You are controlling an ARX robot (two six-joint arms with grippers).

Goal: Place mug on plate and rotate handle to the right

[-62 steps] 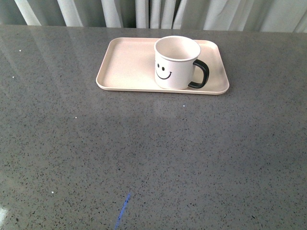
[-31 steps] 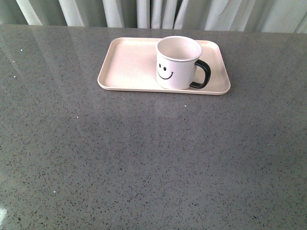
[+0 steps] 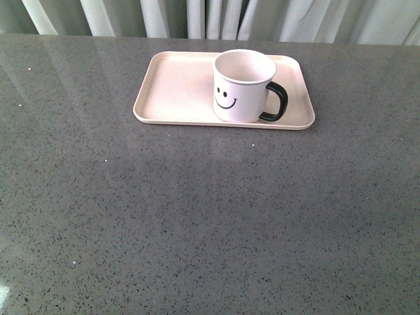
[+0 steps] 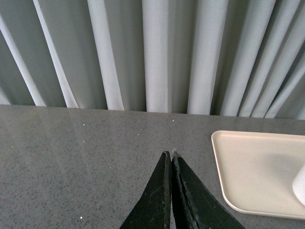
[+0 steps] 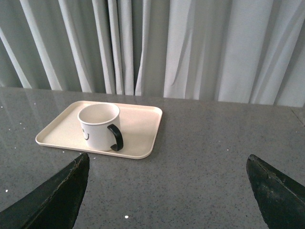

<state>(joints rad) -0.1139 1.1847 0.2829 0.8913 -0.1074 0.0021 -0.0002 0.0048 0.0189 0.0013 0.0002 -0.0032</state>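
You have the mug (image 3: pixel 243 85) upright on the right half of the plate (image 3: pixel 174 92), close to its near rim, with the handle (image 3: pixel 277 102) pointing right. The plate sits toward the far edge of the table (image 3: pixel 197 216), just before the curtain (image 3: pixel 197 16), and a broad stretch of grey table lies on your side of it. Your left claw (image 4: pixel 170 155) is pinched together on nothing above the table near a plate corner, while your right claw (image 5: pixel 167 157) is spread wide, gripping nothing, well back from the mug.
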